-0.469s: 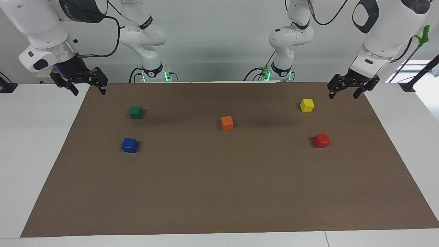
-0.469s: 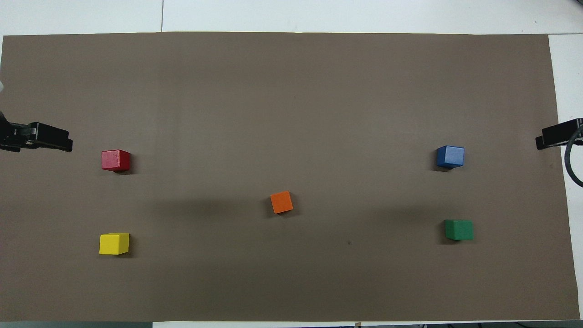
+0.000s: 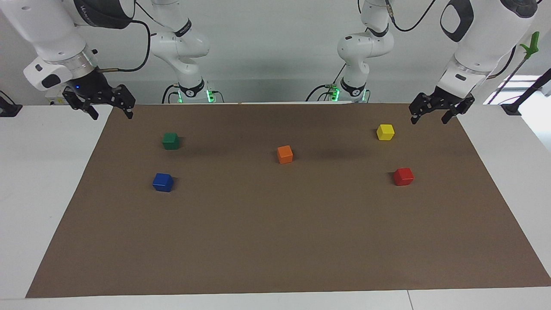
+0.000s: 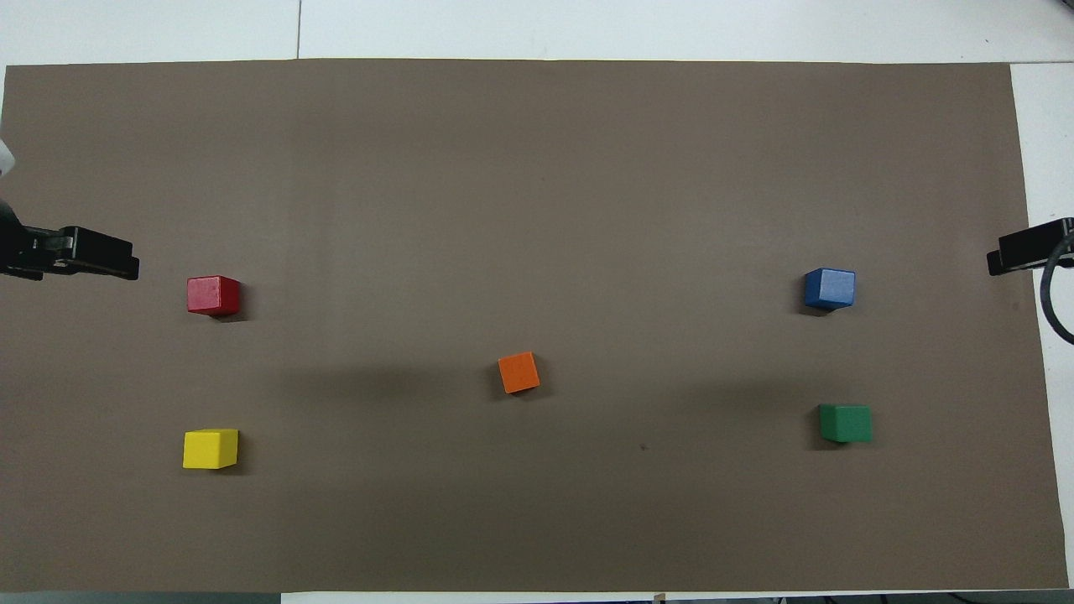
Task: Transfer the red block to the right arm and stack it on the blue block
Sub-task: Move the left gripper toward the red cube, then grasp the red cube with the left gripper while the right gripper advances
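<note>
Overhead view: both claws cut off at edges.

Around the middle cube (image 3: 284,154), two cubes (image 3: 170,141) (image 3: 162,182) lie toward the right arm's end, two (image 3: 385,131) (image 3: 403,176) toward the left arm's.

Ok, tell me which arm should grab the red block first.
Left. The left gripper hangs open over the mat's edge at the same end of the table as the red block. The right gripper, also open, hangs at the blue block's end.

left claw (image 3: 428,116) shifted slightly, toward table's middle
</note>
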